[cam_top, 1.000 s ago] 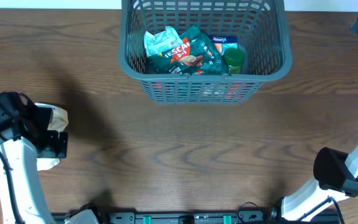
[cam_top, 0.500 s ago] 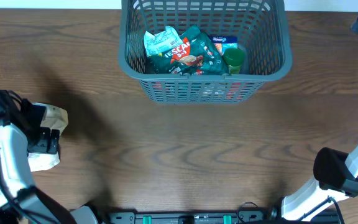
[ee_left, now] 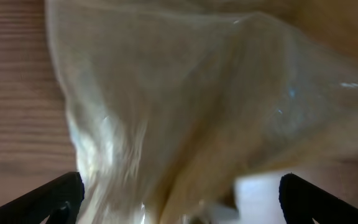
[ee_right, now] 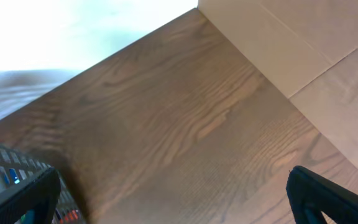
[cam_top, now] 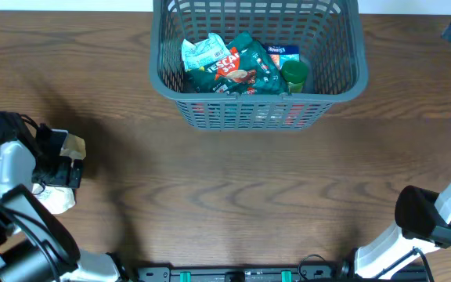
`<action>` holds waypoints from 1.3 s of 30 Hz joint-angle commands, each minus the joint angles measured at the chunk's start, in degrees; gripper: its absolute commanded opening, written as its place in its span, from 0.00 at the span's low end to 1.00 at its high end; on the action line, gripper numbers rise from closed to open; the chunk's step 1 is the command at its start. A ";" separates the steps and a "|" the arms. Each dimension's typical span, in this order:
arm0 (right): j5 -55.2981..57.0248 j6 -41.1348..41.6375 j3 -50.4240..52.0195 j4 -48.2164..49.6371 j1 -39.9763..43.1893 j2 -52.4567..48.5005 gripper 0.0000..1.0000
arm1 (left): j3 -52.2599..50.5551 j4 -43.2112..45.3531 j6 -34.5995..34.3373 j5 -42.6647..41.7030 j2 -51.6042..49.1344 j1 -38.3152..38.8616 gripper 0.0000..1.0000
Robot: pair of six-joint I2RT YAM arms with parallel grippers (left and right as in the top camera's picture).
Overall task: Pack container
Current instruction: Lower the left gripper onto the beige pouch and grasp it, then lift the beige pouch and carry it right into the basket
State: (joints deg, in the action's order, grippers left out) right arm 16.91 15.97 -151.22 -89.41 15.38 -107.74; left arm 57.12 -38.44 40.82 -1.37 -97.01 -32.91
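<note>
Container (cam_top: 249,114) first: from the overhead camera the dark grey lattice basket stands at the far edge of the table, about mid-width. It already holds a green Nescafé sachet pack (cam_top: 237,70), a white and green packet (cam_top: 202,53), a blue packet (cam_top: 283,53) and a green-capped jar (cam_top: 294,75). At the far left, the left gripper (cam_top: 59,166) hangs right over a pale tan-and-white packet (cam_top: 72,146) lying on the wooden table (cam_top: 225,196). That packet seems to run near to far, though the gripper hides its middle. The right arm (cam_top: 429,219) runs up the right side, its gripper at the far right corner, well apart from both packet and basket.

From the left wrist camera, the crinkled translucent packet fills almost the whole picture. The two dark fingertips (ee_left: 48,199) sit spread at the bottom corners, so the jaws are wide apart and straddle it. Whether the pads touch the film cannot be told.

From the right wrist camera, the right gripper (ee_right: 173,208) has its fingers spread just as wide, with nothing between them but bare wood. A corner of the basket shows at lower left and a beige board (ee_right: 291,56) at upper right.

Judging by this, the left arm is the nearer one. The packet lies directly below its jaws, and the basket is away to its right and farther back.
</note>
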 commanded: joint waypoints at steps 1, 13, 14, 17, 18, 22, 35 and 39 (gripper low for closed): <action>0.20 0.74 0.07 -0.22 0.31 -0.15 0.99 | 0.15 0.79 0.74 -0.81 -2.89 -0.35 1.00; 0.20 0.72 0.07 -0.22 0.31 -0.15 0.99 | 0.15 6.62 0.74 0.07 -8.24 -1.18 0.75; 0.20 0.72 0.07 -0.22 0.31 -0.15 0.99 | 0.15 6.97 0.74 0.04 -8.39 -1.20 0.62; 0.20 0.74 0.07 -0.22 0.31 -0.15 0.99 | 0.15 8.37 0.74 0.07 -8.39 -1.20 0.06; 0.20 0.72 0.07 -0.22 0.31 -0.15 0.99 | 0.15 8.44 0.74 0.07 -8.39 -1.20 0.06; 0.20 0.74 0.07 -0.22 0.31 -0.15 0.99 | 0.31 9.70 0.72 0.07 -8.15 -1.14 0.06; 0.20 0.72 0.07 -0.22 0.31 -0.15 0.99 | 12.61 9.79 -9.38 0.00 -1.16 0.87 0.06; 0.20 0.72 0.07 -0.22 0.31 -0.15 0.99 | 17.55 8.98 -10.80 -3.10 2.21 2.60 0.06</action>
State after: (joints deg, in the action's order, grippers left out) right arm 16.91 15.97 -151.22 -89.41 15.38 -107.74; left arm 70.59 -28.88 32.93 -1.61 -98.56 -31.59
